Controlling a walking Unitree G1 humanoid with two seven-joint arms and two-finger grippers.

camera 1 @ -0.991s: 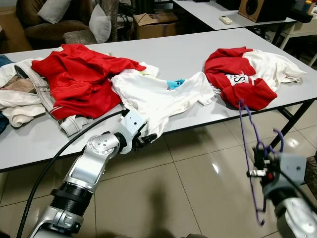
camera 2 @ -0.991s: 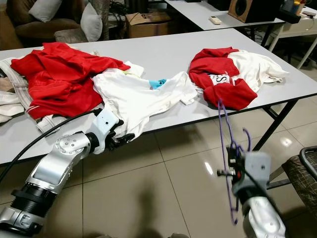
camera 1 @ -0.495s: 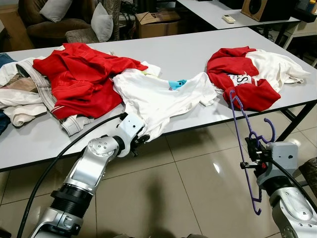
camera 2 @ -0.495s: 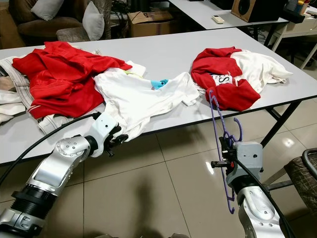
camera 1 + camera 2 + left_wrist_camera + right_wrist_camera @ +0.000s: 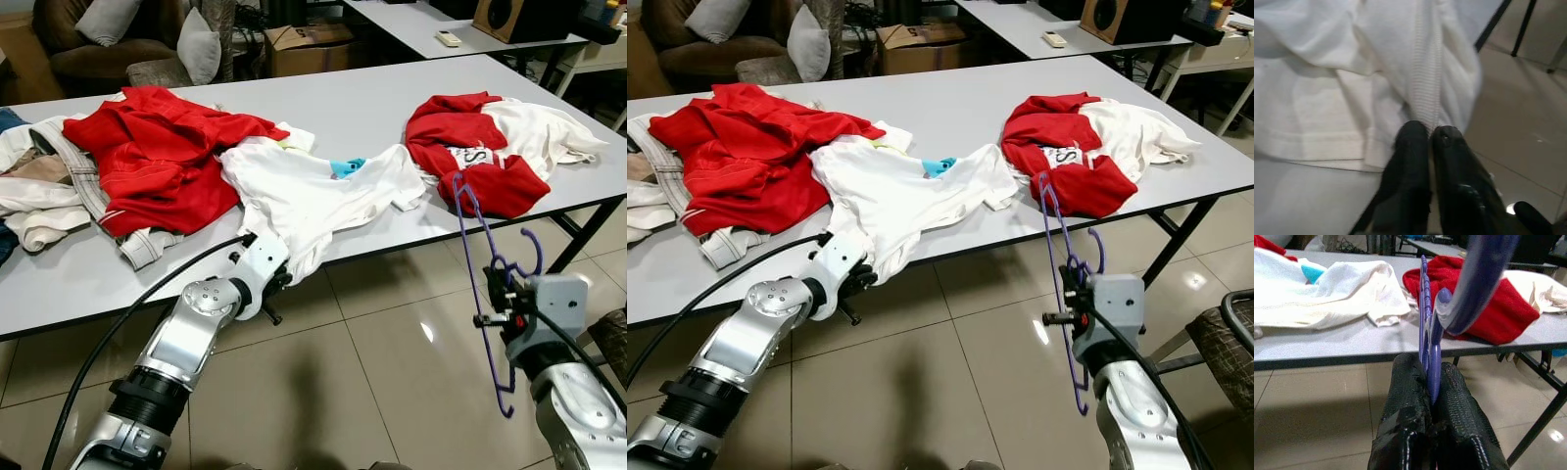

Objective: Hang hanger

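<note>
Right pincer (image 5: 1431,382): clamped on purple hanger (image 5: 480,284), held upright off tabletop (image 5: 372,98) edge | Left pincer (image 5: 1429,134): together, pinching hem of white shirt (image 5: 313,191) overhanging tabletop

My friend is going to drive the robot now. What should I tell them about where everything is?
Right gripper: shut on the purple plastic hanger, held upright off the front edge of the grey table, over the tiled floor.
Left gripper: shut on the hem of the white t-shirt, which hangs over the table's front edge.
White t-shirt lies mid-table between the red jersey pile and the red-and-white shirt.
Done: hanger and shirt both gripped.
Left: the hanger is not in the shirt yet, and nothing is hung.
</note>
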